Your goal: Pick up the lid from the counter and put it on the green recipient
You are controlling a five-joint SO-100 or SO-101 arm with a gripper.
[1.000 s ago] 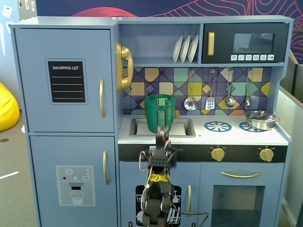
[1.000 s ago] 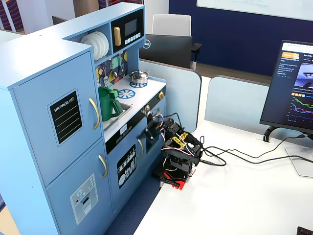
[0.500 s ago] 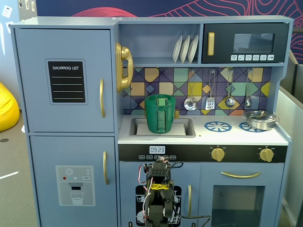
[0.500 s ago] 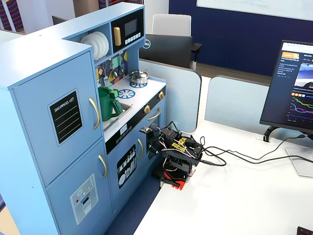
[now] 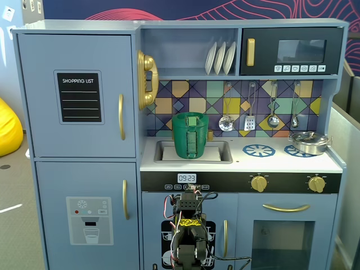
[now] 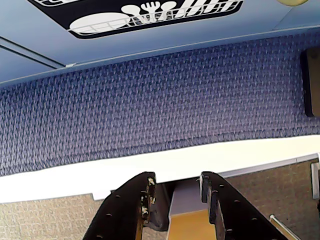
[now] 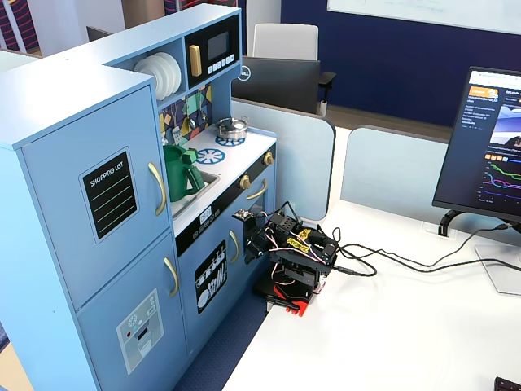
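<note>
The green recipient stands upright in the sink of the toy kitchen; it also shows in the other fixed view. The lid's blocky green knob shows at the recipient's mouth, inside the rim, so the lid sits on top of it. No lid lies on the counter. My arm is folded low in front of the kitchen's lower doors, on the white table. In the wrist view my gripper is open and empty, pointing down past the table edge at the blue carpet.
A silver pot with its lid stands on the right burner, next to a blue burner ring. Utensils hang on the back wall. A monitor and cables are on the table to the right.
</note>
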